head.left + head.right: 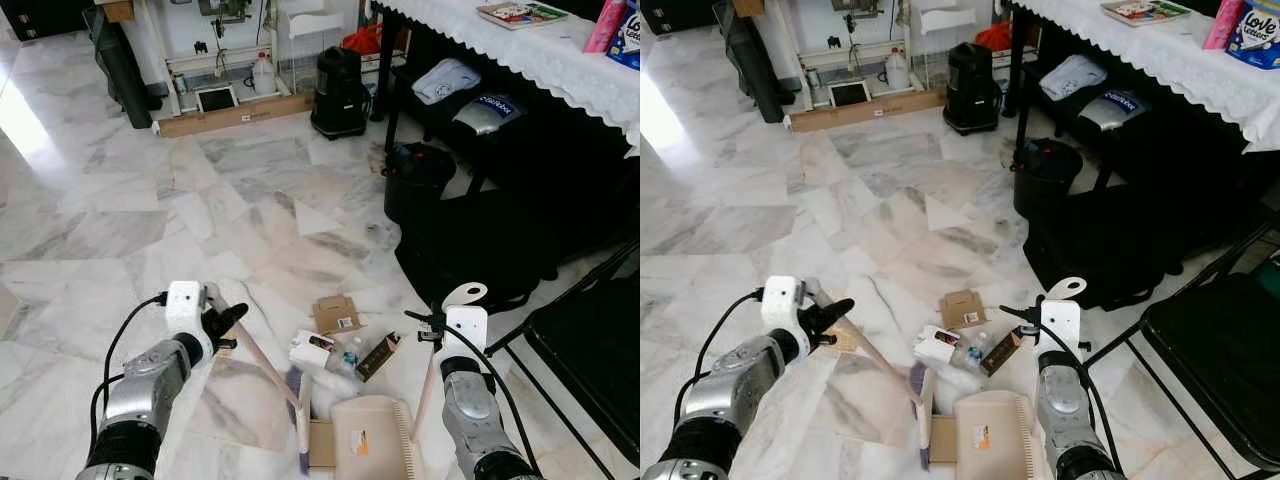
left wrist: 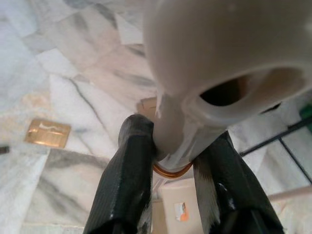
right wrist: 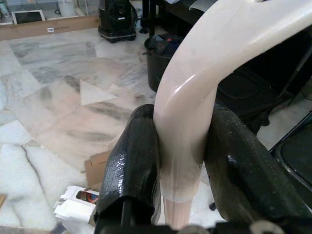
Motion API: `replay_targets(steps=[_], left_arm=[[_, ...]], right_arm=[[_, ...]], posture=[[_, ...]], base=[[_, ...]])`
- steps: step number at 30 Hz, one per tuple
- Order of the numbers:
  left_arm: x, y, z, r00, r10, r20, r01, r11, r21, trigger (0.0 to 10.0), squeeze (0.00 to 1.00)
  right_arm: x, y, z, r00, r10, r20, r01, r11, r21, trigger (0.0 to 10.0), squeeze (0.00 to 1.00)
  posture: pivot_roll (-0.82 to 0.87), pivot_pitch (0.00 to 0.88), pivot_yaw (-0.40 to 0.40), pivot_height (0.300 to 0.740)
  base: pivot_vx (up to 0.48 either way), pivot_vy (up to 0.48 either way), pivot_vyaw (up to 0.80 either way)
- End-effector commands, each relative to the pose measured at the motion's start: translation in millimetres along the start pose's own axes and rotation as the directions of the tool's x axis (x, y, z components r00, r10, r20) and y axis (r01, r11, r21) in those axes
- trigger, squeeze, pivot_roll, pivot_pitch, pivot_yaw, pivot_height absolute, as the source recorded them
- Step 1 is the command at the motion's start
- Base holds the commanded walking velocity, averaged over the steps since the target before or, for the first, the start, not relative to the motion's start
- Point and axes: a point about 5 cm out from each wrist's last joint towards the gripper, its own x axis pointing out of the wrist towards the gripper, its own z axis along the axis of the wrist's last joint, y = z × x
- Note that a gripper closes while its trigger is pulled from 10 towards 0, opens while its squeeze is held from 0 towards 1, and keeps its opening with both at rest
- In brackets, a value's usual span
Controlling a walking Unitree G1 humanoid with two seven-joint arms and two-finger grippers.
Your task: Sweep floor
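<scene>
My left gripper [image 1: 228, 325] is shut on the pale handle of a broom [image 1: 268, 368]. The handle slants down to the purple bristle head [image 1: 299, 415] on the marble floor. My right gripper [image 1: 430, 326] is shut on the cream upright handle [image 1: 464, 296] of a beige dustpan [image 1: 368, 436], which rests on the floor just right of the broom head. Litter lies just beyond them: a flat cardboard box [image 1: 337, 314], a white carton [image 1: 310, 352], a small brown box [image 1: 378, 356] and a clear bottle [image 1: 349, 352]. In the wrist views black fingers [image 2: 127, 180] clamp the broom handle [image 2: 209, 58], and fingers [image 3: 130, 161] clamp the dustpan handle [image 3: 195, 92].
A black bin [image 1: 415, 175] and a black bag [image 1: 480, 250] stand right of the litter, under a table with a white cloth [image 1: 545, 55]. A black chair [image 1: 590, 360] is at the near right. A black canister [image 1: 340, 90] and a long cardboard box [image 1: 235, 115] lie far ahead. Open marble lies left.
</scene>
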Motion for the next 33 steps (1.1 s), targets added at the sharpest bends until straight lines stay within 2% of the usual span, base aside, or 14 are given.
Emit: replay_targets(steps=[1, 3, 4, 7, 20, 23, 25, 26, 29, 31, 33], left_arm=[[2.2, -7.1, -8, 0.999, -0.038, -0.025, 0.035, 0.989, -0.143, 10.0, 0.0], [2.8, -8.1, -5, 0.999, -0.044, -0.013, 0.041, 0.978, -0.203, 10.0, 0.0], [2.8, -8.1, -5, 0.999, -0.044, -0.013, 0.041, 0.978, -0.203, 10.0, 0.0], [3.2, -8.7, -2, 0.999, -0.054, 0.003, 0.053, 0.961, -0.27, 10.0, 0.0], [1.1, -5.7, 17, 0.996, -0.04, 0.083, 0.068, 0.926, -0.37, 10.0, 0.0], [0.6, -5.0, 20, 0.995, -0.032, 0.096, 0.064, 0.934, -0.35, 10.0, 0.0], [-0.5, -6.4, 26, 0.991, -0.033, 0.131, 0.071, 0.952, -0.298, 10.0, 0.0], [-0.5, -6.4, 26, 0.991, -0.033, 0.131, 0.071, 0.952, -0.298, 10.0, 0.0], [-2.4, -8.0, 38, 0.979, -0.03, 0.201, 0.082, 0.963, -0.255, 10.0, 0.0], [-4.5, -9.3, 49, 0.963, -0.027, 0.267, 0.08, 0.978, -0.192, 10.0, 0.0], [-5.4, -9.7, 54, 0.955, -0.022, 0.297, 0.08, 0.98, -0.181, 10.0, 0.0]], right_arm=[[-2.6, 3.3, -7, 0.999, 0.012, -0.042, -0.012, 1.0, 0.001, 10.0, 0.0], [-2.4, 3.5, -7, 0.999, 0.013, -0.043, -0.013, 1.0, 0.002, 10.0, 0.0], [-2.4, 3.5, -7, 0.999, 0.013, -0.043, -0.013, 1.0, 0.002, 10.0, 0.0], [-2.2, 3.6, -7, 0.999, 0.015, -0.044, -0.015, 1.0, 0.001, 10.0, 0.0], [-2.6, 4.8, -8, 0.998, 0.021, -0.052, -0.021, 1.0, 0.002, 10.0, 0.0], [-2.7, 5.2, -8, 0.998, 0.022, -0.053, -0.021, 1.0, 0.002, 10.0, 0.0], [-2.8, 5.3, -8, 0.998, 0.022, -0.053, -0.022, 1.0, 0.002, 10.0, 0.0], [-2.8, 5.3, -8, 0.998, 0.022, -0.053, -0.022, 1.0, 0.002, 10.0, 0.0], [-2.9, 5.4, -8, 0.998, 0.022, -0.054, -0.022, 1.0, 0.003, 10.0, 0.0], [-2.9, 5.5, -8, 0.998, 0.023, -0.054, -0.022, 1.0, 0.004, 10.0, 0.0], [-2.8, 5.5, -8, 0.998, 0.023, -0.053, -0.023, 1.0, 0.004, 10.0, 0.0]], posture=[[-0.02, 0.081, 0.008, 0.74], [-0.02, 0.082, 0.007, 0.74], [-0.02, 0.082, 0.007, 0.74], [-0.02, 0.083, 0.006, 0.74], [-0.01, 0.085, 0.005, 0.74], [-0.01, 0.086, 0.005, 0.74], [-0.01, 0.086, 0.005, 0.74], [-0.01, 0.086, 0.005, 0.74], [-0.01, 0.086, 0.005, 0.74], [-0.01, 0.086, 0.005, 0.74], [-0.01, 0.086, 0.005, 0.74]], base=[[0.0, 0.0, 0.0], [0.0, 0.0, 0.0], [0.0, 0.0, 0.0], [0.0, 0.0, 0.0], [0.0, 0.0, 0.0], [0.0, 0.0, 0.0], [0.0, 0.0, 0.0], [0.0, 0.0, 0.0], [0.0, 0.0, 0.0], [0.0, 0.0, 0.0], [0.0, 0.0, 0.0]])
